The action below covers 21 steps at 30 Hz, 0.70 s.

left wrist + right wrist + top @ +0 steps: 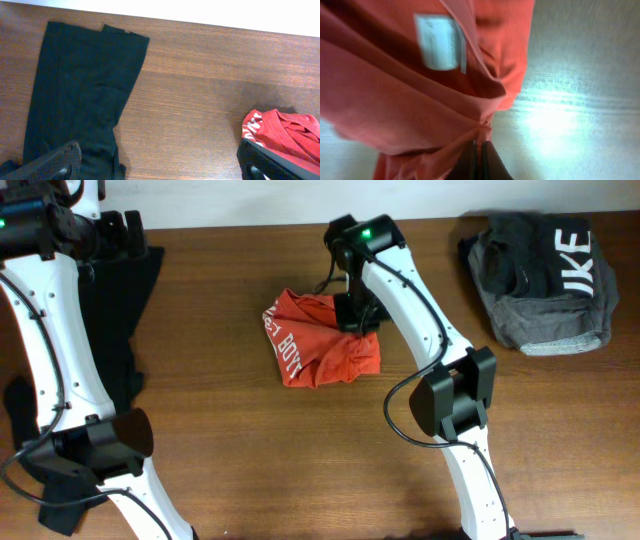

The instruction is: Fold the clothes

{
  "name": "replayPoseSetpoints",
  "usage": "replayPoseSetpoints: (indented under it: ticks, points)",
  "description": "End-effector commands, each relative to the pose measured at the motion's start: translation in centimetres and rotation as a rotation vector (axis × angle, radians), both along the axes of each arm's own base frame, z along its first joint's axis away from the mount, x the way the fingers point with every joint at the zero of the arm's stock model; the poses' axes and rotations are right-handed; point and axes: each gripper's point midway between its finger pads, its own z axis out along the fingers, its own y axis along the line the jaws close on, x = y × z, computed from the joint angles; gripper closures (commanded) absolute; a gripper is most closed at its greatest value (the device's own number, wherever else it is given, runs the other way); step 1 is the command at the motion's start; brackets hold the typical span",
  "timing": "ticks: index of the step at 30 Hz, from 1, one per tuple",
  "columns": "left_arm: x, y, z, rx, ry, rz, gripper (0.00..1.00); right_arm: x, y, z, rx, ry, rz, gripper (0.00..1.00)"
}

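- Brown wood-grain table is serving as the work surface, with a strip of white wall running along its far edge.
- Right gripper is pinching a gathered fold of the orange-red T-shirt; its two dark fingers are lying almost together, with cloth bunching at their tips.
- White label is showing on the inner side of the cloth just above that pinch; its print is too blurred to read.
- In the overhead view, the right gripper is sitting at the far right edge of the T-shirt, which is lying crumpled in a loose heap near the middle of the table, with white lettering showing along its left side.
- Left gripper is hovering with its jaws spread wide and holding nothing; one fingertip is showing over the black garment, the other beside the T-shirt's edge.
- Black garment is lying long and flat along the left side of the table, well apart from the T-shirt.
- Dark grey garment with large white letters is lying bunched at the far right corner, apart from both grippers.
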Motion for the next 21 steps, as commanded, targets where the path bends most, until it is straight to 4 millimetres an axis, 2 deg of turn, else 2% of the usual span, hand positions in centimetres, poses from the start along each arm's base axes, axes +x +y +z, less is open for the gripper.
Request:
replayPoseSetpoints:
  ticks: [1, 7, 12, 16, 21]
  points:
    - [-0.2, 0.2, 0.0, 0.016, 0.005, -0.01, 0.01, -0.8, -1.9, -1.4, -0.053, 0.059, -0.064, 0.96]
    - [-0.2, 0.2, 0.0, 0.016, 0.005, -0.01, 0.01, -2.2, -4.6, -4.3, -0.115, 0.156, -0.148, 0.96]
    - [-0.1, 0.2, 0.0, 0.021, 0.003, -0.016, 0.01, -1.7, -5.6, -4.8, -0.105, 0.157, -0.165, 0.96]
    - [0.0, 0.2, 0.1, 0.026, -0.002, -0.022, 0.01, -1.0, -4.4, -3.7, -0.02, 0.135, -0.069, 0.77]
    - [0.1, 0.2, 0.1, 0.028, -0.007, -0.021, 0.01, 0.1, -3.8, -0.9, 0.025, 0.072, -0.002, 0.49]
